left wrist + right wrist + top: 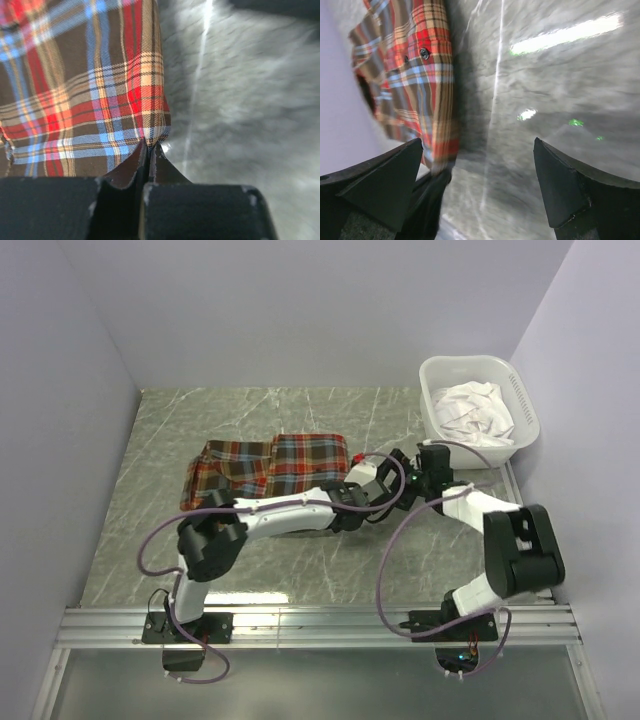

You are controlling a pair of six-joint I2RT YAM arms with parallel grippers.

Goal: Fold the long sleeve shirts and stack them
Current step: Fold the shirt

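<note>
My left gripper (356, 480) is clenched on the plaid shirt (265, 466). In the left wrist view both fingertips meet on the cloth's near right corner, and the plaid fans away from that pinch toward 11 o'clock. My right gripper (396, 480) is released and holds nothing. In the right wrist view its fingers (385, 185) stand wide apart over bare marbled table (300, 570).

From above, the shirt lies mid-table, partly folded into a rough rectangle with its long axis running 9 to 3 o'clock. Both my grippers sit at its 3 o'clock end, the left touching the cloth and the right just beside it, a little further toward 3. The short edge I am working runs roughly 12 to 6 o'clock.

From my right jaws that edge lies at about 10 o'clock, climbing along the inside of my left-hand finger. A dark button (424, 52) shows on the placket above it. I cannot tell how many layers the left jaws have caught.

I judge the next fold turns on this edge. The left arm has one corner, so the right, already nearest, would need to slide toward 11 o'clock and close on the far corner before the edge is carried across. The white basket (527, 418) with pale laundry (472, 410) stands well apart at 1 o'clock.
</note>
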